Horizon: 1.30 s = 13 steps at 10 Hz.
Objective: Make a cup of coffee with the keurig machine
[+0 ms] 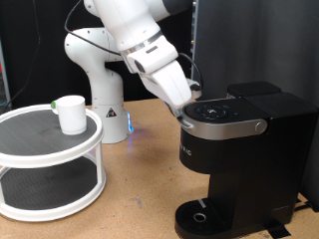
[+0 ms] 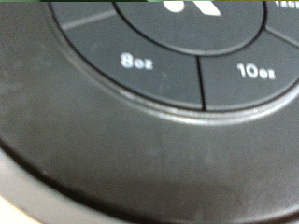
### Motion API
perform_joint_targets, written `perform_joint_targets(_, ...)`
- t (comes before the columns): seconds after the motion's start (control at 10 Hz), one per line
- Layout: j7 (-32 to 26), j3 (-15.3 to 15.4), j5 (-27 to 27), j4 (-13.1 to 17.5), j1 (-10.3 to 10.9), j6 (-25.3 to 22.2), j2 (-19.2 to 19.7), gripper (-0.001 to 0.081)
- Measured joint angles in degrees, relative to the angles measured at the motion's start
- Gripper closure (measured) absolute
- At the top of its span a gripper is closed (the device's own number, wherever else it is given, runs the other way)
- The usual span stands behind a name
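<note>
Black plastic coffee maker [image 1: 239, 149] is seen at the exterior view's right, lid down, drip base [image 1: 202, 214] bare. The gripper [image 1: 187, 103] is at the lid's front handle, by its round button panel [image 2: 168, 56]; the "8oz" and "10oz" segments fill the wrist view. Whether the fingers are apart cannot be told. The white cup [image 1: 70, 113] rests on a two-tier stand [image 1: 50, 164], well apart. It is judged light, rigid, smooth; best gripped across the rim.

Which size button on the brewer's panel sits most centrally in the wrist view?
The 8oz button on the keurig machine; the 10oz button lies towards the frame's edge.
</note>
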Motion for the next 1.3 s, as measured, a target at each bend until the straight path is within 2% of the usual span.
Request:
perform_joint_targets(0.5, 0.1, -0.3, 0.3, -0.7, 0.0, -0.7, -3.8, 0.0802)
perform_joint_targets(0.7, 0.2, -1.3, 0.3, -0.2, -0.2, -3.4, -5.4, 0.0802)
perform_joint_targets(1.0, -1.4, -1.4, 0.2, -0.3, -0.2, -4.0, -5.3, 0.0802)
perform_joint_targets(1.2, -2.2, -2.3, -2.3, 0.8, -0.3, -9.0, -5.9, 0.0802)
perform_joint_targets(1.3, -2.2, -2.8, -5.3, 2.4, -0.6, -14.1, -6.1, 0.0802)
